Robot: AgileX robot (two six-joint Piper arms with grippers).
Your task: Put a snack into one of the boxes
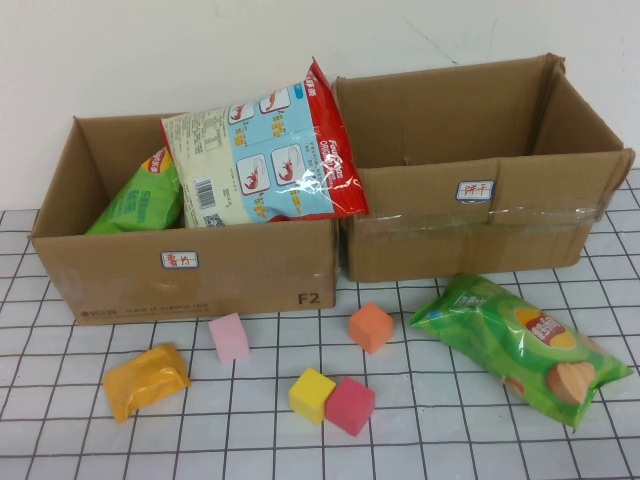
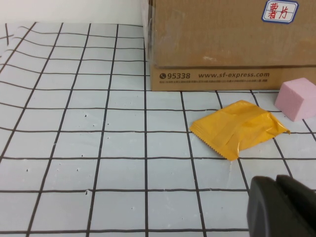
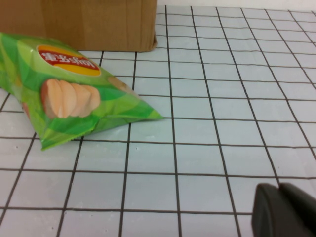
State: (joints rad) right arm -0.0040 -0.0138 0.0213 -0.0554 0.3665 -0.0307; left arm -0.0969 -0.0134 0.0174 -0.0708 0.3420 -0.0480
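Observation:
A green chips bag [image 1: 520, 345] lies on the table in front of the right cardboard box [image 1: 470, 235], which looks empty. It also shows in the right wrist view [image 3: 64, 98]. An orange snack packet [image 1: 145, 380] lies in front of the left box [image 1: 190, 272] and shows in the left wrist view [image 2: 239, 127]. The left box holds a green bag [image 1: 140, 200] and a large red, white and blue snack bag [image 1: 265, 155] that leans over its rim. My left gripper [image 2: 277, 186] is shut and empty, a short way from the orange packet. My right gripper [image 3: 279, 191] is shut and empty, apart from the chips bag. Neither gripper shows in the high view.
Foam cubes lie on the gridded table in front of the boxes: pink [image 1: 229, 337], orange [image 1: 371, 327], yellow [image 1: 311, 395] and red [image 1: 350, 405]. The pink cube [image 2: 297, 98] sits just beside the orange packet. A white wall stands behind the boxes.

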